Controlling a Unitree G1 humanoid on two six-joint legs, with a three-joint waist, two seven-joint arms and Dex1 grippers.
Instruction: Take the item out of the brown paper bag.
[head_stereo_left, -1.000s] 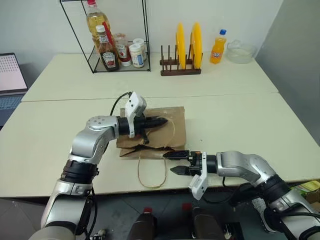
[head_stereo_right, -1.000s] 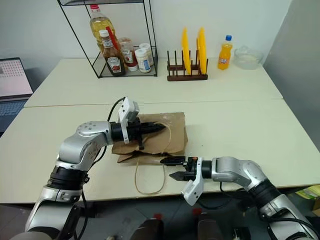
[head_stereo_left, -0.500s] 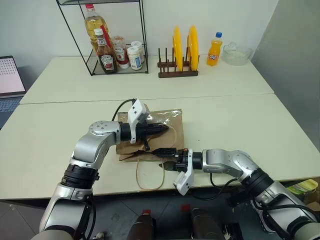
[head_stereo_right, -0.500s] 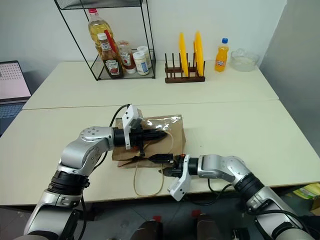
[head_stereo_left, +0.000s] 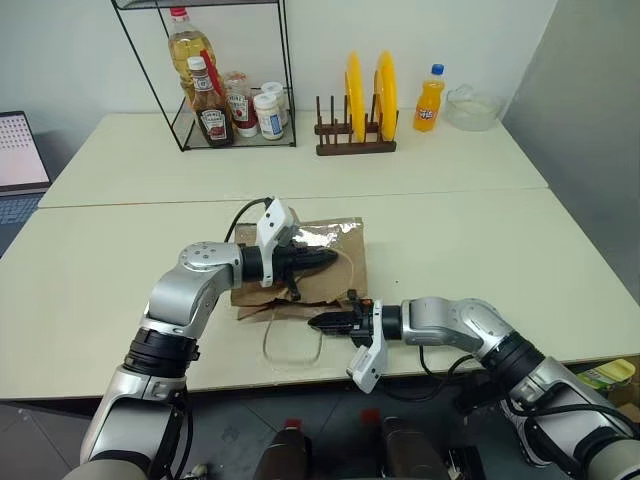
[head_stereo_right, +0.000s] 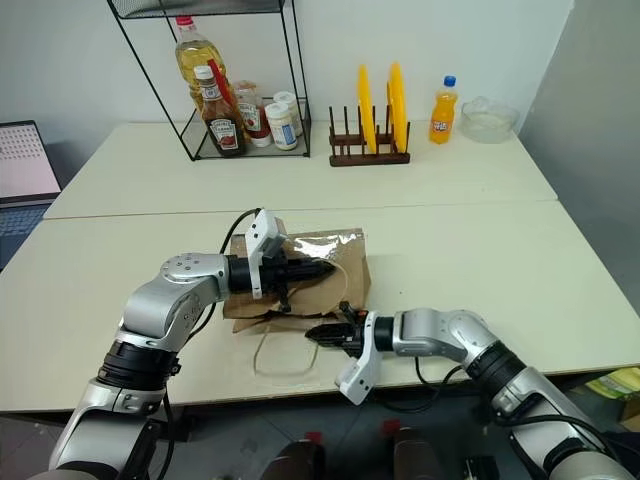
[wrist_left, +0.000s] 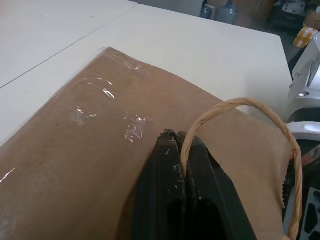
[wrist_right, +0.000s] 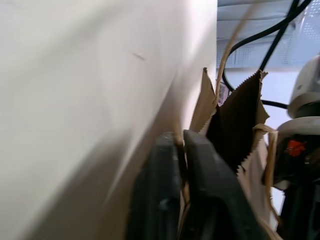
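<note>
The brown paper bag (head_stereo_left: 322, 238) lies flat on the near table, its open mouth toward me. My left gripper (head_stereo_left: 328, 259) hovers over the bag, shut on the upper cord handle (wrist_left: 260, 107), which loops out from between its fingers. At the bag's mouth (wrist_right: 235, 120), my right gripper (head_stereo_left: 318, 322) points left and is closing on the lower cord handle (head_stereo_left: 275, 345), which trails toward the table's front edge. The item is hidden.
A wire rack with sauce bottles (head_stereo_left: 215, 90) stands on the far table at the back left. A wooden rack with yellow plates (head_stereo_left: 365, 100), an orange soda bottle (head_stereo_left: 429, 98) and a glass bowl (head_stereo_left: 475, 105) stand to its right. A laptop (head_stereo_left: 20, 150) sits at the far left.
My right gripper, open a second ago, moved left to the bag's mouth and is closing on the lower cord handle. That loop has been dragged left. The left gripper has kept still.
</note>
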